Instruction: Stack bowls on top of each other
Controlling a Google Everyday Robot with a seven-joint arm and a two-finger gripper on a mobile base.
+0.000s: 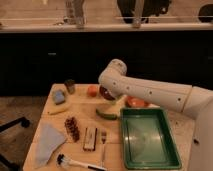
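There are two bowls at the far side of the wooden table (pixel 80 107). The maroon bowl (pixel 106 93) is almost fully behind the white arm (pixel 150 93), so only its dark edge shows just under the arm's elbow. The orange-red bowl (pixel 136 103) is to the right of it, beside the far edge of the green tray (pixel 150 156), and the arm crosses over a part of it too. The two bowls are apart, not one on the other.

The gripper (pixel 112 98) is somewhere low behind the elbow, at the maroon bowl, and the arm hides it. I cannot tell how wide it is, or if it has hold of something.

An orange fruit (pixel 92 90) lies just left of the maroon bowl. Further left are a small dark cup (pixel 70 85) and a blue sponge (pixel 59 96). A green curved thing (pixel 106 114) lies in front of the arm, near the tray's left corner. Nearer to the camera are a dark red bunch (pixel 72 128), a brown bar (pixel 90 138), a fork (pixel 103 142), a pale blue cloth (pixel 48 142) and a dish brush (pixel 75 162).
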